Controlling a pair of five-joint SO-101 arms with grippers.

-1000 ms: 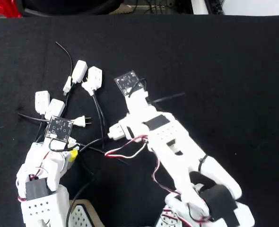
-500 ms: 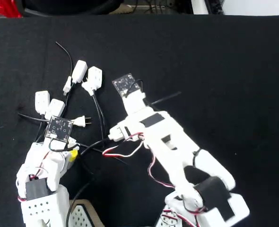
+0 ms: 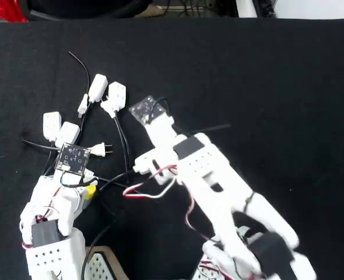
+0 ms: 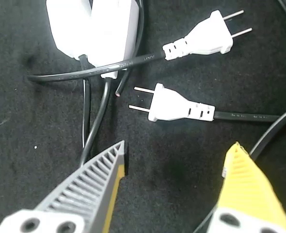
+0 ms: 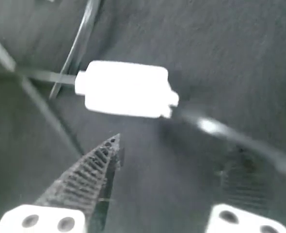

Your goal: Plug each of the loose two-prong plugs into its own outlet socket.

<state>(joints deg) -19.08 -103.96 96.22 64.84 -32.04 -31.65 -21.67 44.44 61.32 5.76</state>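
Two loose white two-prong plugs lie on the black cloth ahead of my left gripper [image 4: 178, 145], which is open with nothing in it. The nearer plug [image 4: 172, 104] is just beyond the fingertips; the farther plug [image 4: 201, 39] [image 3: 99, 150] lies past it. Two white outlet sockets [image 4: 94, 29] [image 3: 58, 128] sit side by side next to them. My right gripper [image 5: 174, 148] is open and hovers close over another white socket [image 5: 126, 90], which trails a black cable. The right arm [image 3: 186, 154] stretches toward the second socket pair [image 3: 108, 92].
Black cables [image 3: 122, 146] cross the cloth between the two arms and around the sockets. A red and white wire loop [image 3: 154, 184] hangs from the right arm. The table's right half is bare black cloth [image 3: 288, 105].
The right arm has shifted slightly, and its gripper has opened. The left arm and the plugs have not moved.
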